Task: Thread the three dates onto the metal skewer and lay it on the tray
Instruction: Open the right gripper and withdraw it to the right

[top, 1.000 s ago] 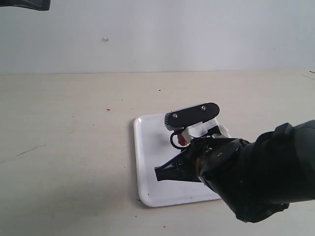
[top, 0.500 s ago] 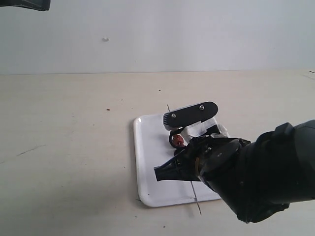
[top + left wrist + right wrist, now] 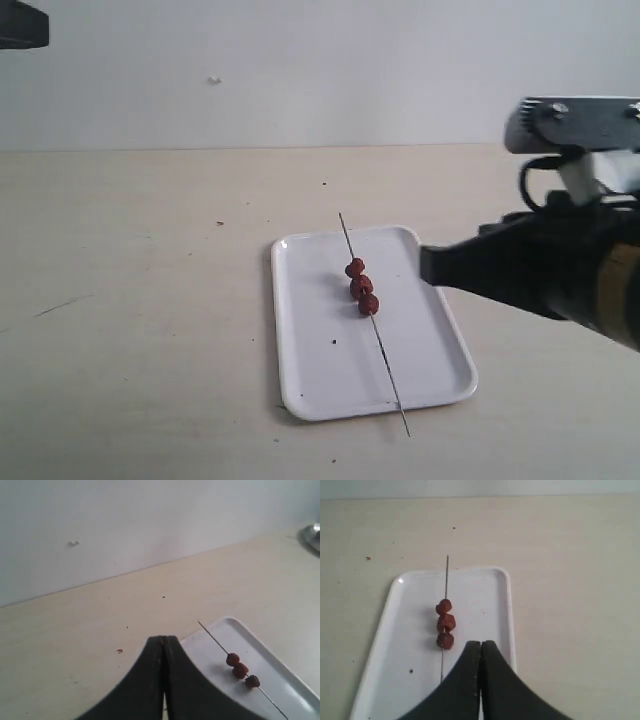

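**Loaded skewer lies on the tray; both claws shut and empty**

At the far left corner of the exterior view a dark shape [image 3: 20, 25] is cut off by the frame, and what it is cannot be told. The left claw [image 3: 163, 639] has its jaws pressed together on nothing and hangs over the bare tabletop [image 3: 150, 300], apart from the tray [image 3: 320, 370]; it seems to have no job here.

The tray lies flat on the tabletop. The metal skewer [image 3: 385, 360] lies slantwise along it with each tip poking just past a rim, so it likely bridges the rims. The three dates [image 3: 361, 286] sit threaded in a short row, touching one another, over the tray's far half; by this lie the task looks done.

The right claw [image 3: 481, 644] is closed too, grips nothing, and stands raised to the right of the tray, clear of the rod. Its arm runs out of frame, and in its wrist view it covers the skewer's near end. The rod is faint against the white, and whether the dates touch the tray is too small to tell.
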Robot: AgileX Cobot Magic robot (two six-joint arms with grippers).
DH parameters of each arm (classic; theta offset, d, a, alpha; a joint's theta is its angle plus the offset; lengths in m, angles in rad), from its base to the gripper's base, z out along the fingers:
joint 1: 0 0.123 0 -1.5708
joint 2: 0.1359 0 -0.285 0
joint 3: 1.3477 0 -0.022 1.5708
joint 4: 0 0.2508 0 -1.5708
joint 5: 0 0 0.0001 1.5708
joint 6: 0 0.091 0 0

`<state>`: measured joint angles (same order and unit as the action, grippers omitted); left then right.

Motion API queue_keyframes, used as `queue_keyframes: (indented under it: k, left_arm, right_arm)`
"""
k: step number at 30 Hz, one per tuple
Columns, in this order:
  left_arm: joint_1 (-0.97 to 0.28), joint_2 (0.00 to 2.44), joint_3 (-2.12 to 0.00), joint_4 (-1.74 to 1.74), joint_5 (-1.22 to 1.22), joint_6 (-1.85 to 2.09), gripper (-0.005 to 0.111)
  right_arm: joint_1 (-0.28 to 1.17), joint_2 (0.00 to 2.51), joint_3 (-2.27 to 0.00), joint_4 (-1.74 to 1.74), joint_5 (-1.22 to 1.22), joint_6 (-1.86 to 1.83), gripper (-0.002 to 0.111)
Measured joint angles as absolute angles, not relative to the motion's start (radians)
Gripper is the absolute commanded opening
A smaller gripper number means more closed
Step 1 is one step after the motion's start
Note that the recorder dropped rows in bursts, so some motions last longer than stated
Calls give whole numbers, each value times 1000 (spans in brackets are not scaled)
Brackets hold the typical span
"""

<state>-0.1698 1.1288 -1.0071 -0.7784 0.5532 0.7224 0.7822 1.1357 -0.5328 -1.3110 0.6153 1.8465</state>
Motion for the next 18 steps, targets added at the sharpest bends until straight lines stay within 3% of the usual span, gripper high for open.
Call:
queue_keyframes:
  k: [8, 18]
  left_arm:
    - [-170, 653, -591, -993, 495, 801, 0]
    - [-170, 477, -527, -1001, 549, 768, 0]
  right_arm:
    - [782, 866, -358, -1265, 561, 1842, 0]
    - [782, 846, -358, -1265, 547, 1842, 0]
